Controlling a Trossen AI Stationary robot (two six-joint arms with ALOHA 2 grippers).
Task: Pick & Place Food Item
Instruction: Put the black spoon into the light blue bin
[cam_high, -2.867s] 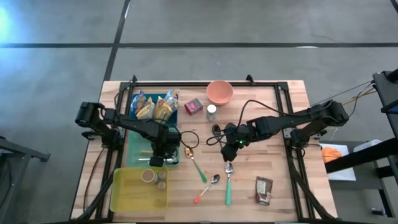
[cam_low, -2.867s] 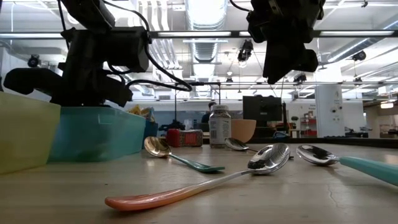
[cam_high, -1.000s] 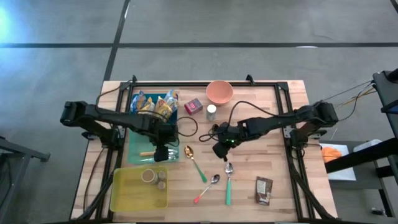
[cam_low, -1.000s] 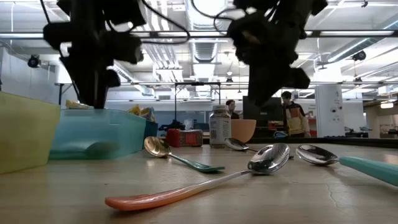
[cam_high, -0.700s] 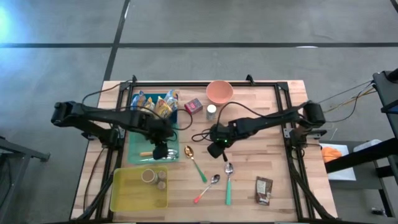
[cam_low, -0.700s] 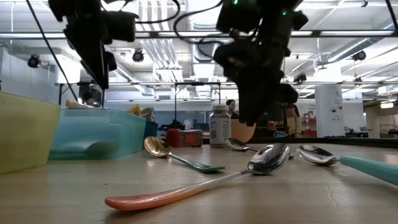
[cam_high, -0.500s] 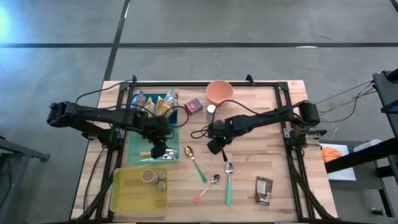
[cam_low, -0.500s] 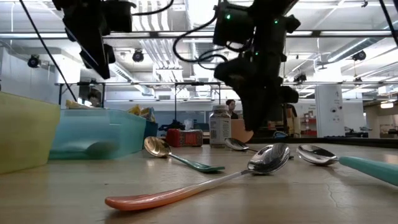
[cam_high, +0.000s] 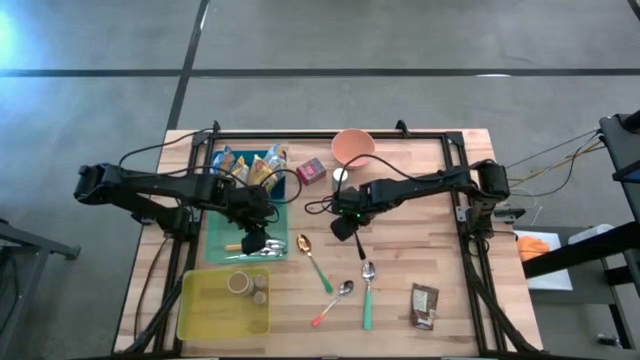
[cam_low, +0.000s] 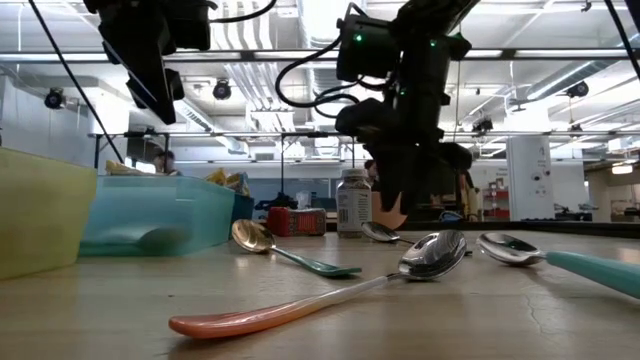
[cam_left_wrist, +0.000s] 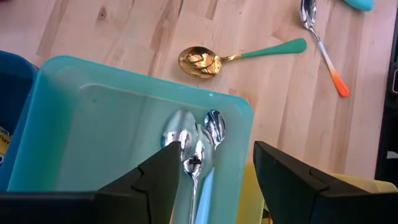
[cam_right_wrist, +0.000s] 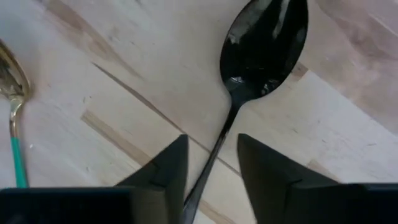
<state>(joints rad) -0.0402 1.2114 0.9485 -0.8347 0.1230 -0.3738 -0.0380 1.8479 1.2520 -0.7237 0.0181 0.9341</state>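
Right gripper (cam_right_wrist: 211, 146) points down over the light wooden table (cam_high: 425, 235), mid-table, just below the small white-lidded jar (cam_high: 340, 178) in the high view. Its fingers (cam_right_wrist: 168, 165) are spread, one on each side of the thin handle of a glossy black spoon (cam_right_wrist: 264, 43) lying flat on the wood. There is a gap to the handle on both sides, so nothing is gripped. A gold spoon with a green handle (cam_right_wrist: 9, 74) lies near it.

Left gripper (cam_left_wrist: 217, 155) hangs above the teal plastic bin (cam_left_wrist: 93, 112), fingers parted and empty. Silver spoons (cam_left_wrist: 199, 134) lie in that bin.

Food packets (cam_high: 250, 170) sit in the blue bin (cam_high: 282, 188) beside the teal one. A yellow bin (cam_high: 200, 310) is at the near left corner. A silver spoon with an orange-tipped handle (cam_high: 335, 300) lies on the table.
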